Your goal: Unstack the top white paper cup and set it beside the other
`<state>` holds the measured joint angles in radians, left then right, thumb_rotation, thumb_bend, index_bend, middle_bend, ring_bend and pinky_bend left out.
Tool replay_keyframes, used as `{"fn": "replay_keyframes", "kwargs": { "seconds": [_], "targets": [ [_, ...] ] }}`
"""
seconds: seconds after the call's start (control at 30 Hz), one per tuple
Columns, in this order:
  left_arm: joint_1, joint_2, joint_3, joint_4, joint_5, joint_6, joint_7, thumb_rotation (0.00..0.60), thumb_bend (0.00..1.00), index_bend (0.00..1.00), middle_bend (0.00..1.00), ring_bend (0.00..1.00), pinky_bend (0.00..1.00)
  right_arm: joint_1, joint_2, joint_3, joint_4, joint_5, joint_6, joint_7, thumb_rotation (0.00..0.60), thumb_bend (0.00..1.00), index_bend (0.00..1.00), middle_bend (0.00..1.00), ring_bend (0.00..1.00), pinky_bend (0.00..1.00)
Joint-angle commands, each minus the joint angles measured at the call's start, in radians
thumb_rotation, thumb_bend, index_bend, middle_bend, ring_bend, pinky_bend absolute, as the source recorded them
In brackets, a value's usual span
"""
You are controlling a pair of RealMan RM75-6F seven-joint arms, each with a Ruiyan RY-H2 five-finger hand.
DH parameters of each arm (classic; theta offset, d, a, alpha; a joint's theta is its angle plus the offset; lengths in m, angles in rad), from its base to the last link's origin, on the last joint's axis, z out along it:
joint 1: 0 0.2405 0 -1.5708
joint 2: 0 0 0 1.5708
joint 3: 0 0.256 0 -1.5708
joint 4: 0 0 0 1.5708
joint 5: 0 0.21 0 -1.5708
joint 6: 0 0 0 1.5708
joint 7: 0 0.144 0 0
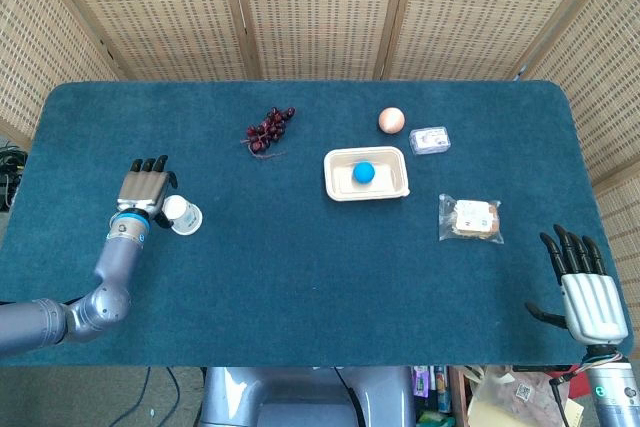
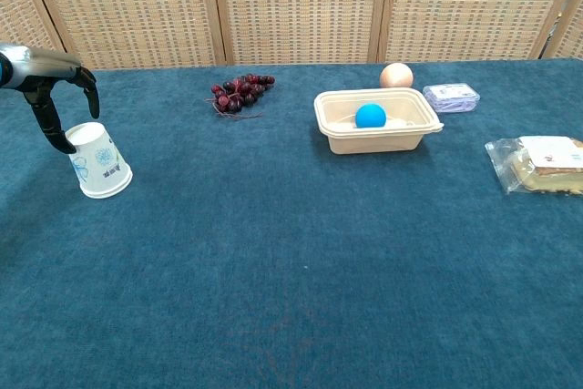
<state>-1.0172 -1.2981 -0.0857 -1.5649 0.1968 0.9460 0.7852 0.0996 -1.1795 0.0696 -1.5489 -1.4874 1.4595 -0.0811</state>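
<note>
A white paper cup with blue print stands upside down and slightly tilted on the blue table's left side, also seen as the cup in the chest view. I cannot tell whether it is one cup or a stack. My left hand hangs just left of it, fingers pointing forward past its upturned base. The left hand's thumb reaches down beside the cup's base; the hand does not grip it. My right hand hovers open at the table's near right corner, fingers spread, far from the cup.
A bunch of dark grapes lies at centre back. A beige tray holds a blue ball. Behind it are a peach-coloured ball and a small plastic box. A bagged sandwich lies to the right.
</note>
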Motion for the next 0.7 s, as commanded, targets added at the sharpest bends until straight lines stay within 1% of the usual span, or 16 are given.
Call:
{"fn": "replay_keyframes", "kwargs": {
  "seconds": [0.03,0.7],
  "targets": [
    [-0.001,-0.002,0.000,0.001,0.000,-0.001,-0.001,0.600,0.19,0.33,0.00,0.00,0.00,-0.001,-0.001,0.000,0.001,0.001,0.000,0.001,0.600,0.03,0.00,0.00,0.00,0.00],
    [-0.002,0.003,0.002,0.006,-0.001,-0.018,-0.017,0.600,0.19,0.36,0.00,0.00,0.00,-0.002,-0.004,-0.002,0.003,-0.005,0.006,0.005,0.600,0.03,0.00,0.00,0.00,0.00]
  ]
}}
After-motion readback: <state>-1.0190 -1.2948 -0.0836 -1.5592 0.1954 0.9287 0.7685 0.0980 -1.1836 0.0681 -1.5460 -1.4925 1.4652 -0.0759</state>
